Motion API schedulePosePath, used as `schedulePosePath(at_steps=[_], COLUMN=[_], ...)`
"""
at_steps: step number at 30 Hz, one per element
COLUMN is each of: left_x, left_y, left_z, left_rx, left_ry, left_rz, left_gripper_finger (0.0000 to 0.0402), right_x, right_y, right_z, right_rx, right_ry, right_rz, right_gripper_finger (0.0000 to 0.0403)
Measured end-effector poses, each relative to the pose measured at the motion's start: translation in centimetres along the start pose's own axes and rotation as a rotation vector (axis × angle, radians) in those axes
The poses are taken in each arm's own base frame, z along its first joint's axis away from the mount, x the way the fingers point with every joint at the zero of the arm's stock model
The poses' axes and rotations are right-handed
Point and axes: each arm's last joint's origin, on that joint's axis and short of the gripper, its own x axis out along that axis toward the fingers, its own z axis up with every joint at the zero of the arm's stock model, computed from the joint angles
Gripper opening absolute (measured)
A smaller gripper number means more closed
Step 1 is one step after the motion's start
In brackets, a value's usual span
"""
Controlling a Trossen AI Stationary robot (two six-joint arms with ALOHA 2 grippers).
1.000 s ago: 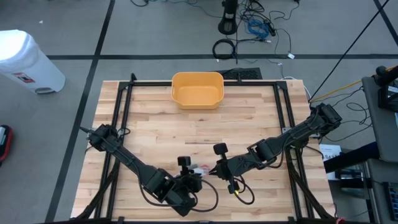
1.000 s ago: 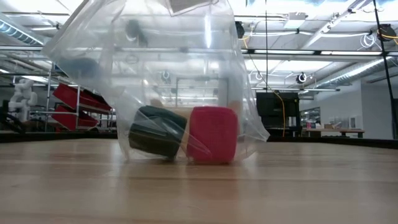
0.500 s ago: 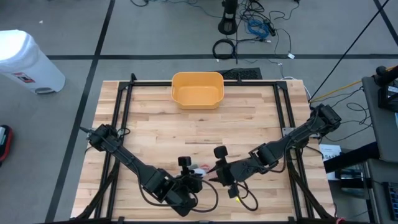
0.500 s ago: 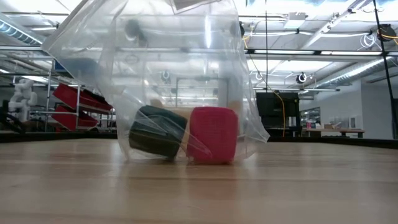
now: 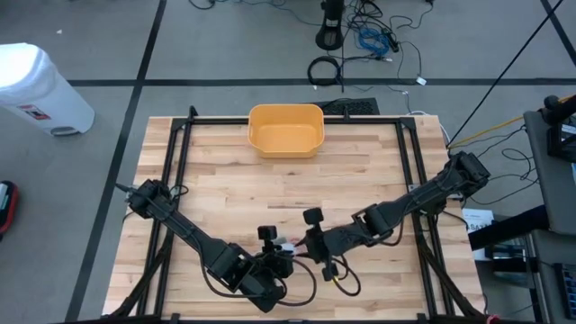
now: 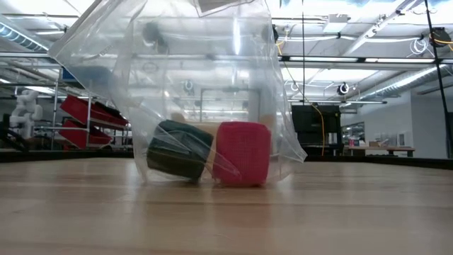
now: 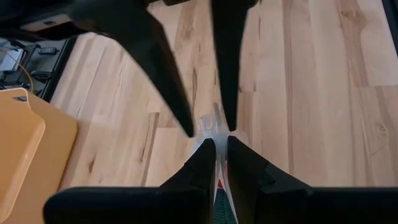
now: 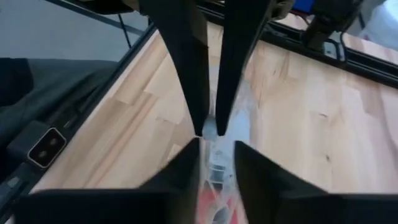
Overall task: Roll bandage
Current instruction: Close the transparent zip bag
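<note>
**Operator:** Where are your grippers, and what do they have?

**Robot:** Both meet at the near edge of the wooden table (image 5: 297, 184), over a clear plastic bag (image 6: 191, 92). My left gripper (image 7: 216, 152) is clenched on the bag's top edge; in its wrist view the thin plastic sits pinched between my two fingers. My right gripper (image 8: 216, 152) is at the same edge from the opposite side. Its fingers have a narrow gap with plastic running through it, but I cannot tell whether they actually grip it.

**Operator:** And the bandage?

**Robot:** Inside the bag, resting on the tabletop. The low view shows a red bandage roll (image 6: 242, 153) standing on its end, and a dark green bandage roll (image 6: 178, 149) tilted against it, the two touching. The bag is held upright above them, its sides spreading out wide.

**Operator:** Anything else on the table?

**Robot:** A yellow bin (image 5: 285, 130) at the far edge, well apart from the bag. From above, my arms cover most of the bag; only a bit of red shows between the grippers.
</note>
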Motion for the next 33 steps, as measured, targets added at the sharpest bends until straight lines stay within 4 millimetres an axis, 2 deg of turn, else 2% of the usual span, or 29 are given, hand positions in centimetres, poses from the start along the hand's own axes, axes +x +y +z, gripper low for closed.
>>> schedulePosePath(at_steps=[3, 5, 12, 15, 21, 33], left_x=[0.09, 0.15, 0.14, 0.11, 0.09, 0.1], left_y=[0.1, 0.17, 0.15, 0.15, 0.19, 0.12], left_z=[0.03, 0.07, 0.16, 0.24, 0.26, 0.34], left_rx=[-0.002, -0.005, -0.011, -0.015, -0.016, -0.021], left_ry=[0.001, 0.001, -0.005, -0.01, -0.012, -0.012], left_rz=[0.003, 0.003, 0.0, -0.002, 0.0, -0.018], left_gripper_finger=[0.0036, 0.0036, 0.0036, 0.0036, 0.0036, 0.0038], right_x=[0.01, 0.03, 0.43, 0.54, 0.54, 0.55], right_y=[0.02, 0.06, 0.11, 0.02, 0.01, 0.01], right_z=[0.0, -0.02, -0.18, -0.17, -0.17, -0.23], right_rx=[-0.007, -0.016, -0.007, -0.008, -0.02, -0.017], right_ry=[0.0, 0.0, 0.005, 0.002, 0.002, 0.008], right_rz=[0.03, 0.044, 0.05, 0.048, 0.05, 0.066], right_gripper_finger=[0.003, 0.0008, 0.0049, 0.0055, 0.0007, 0.0001])
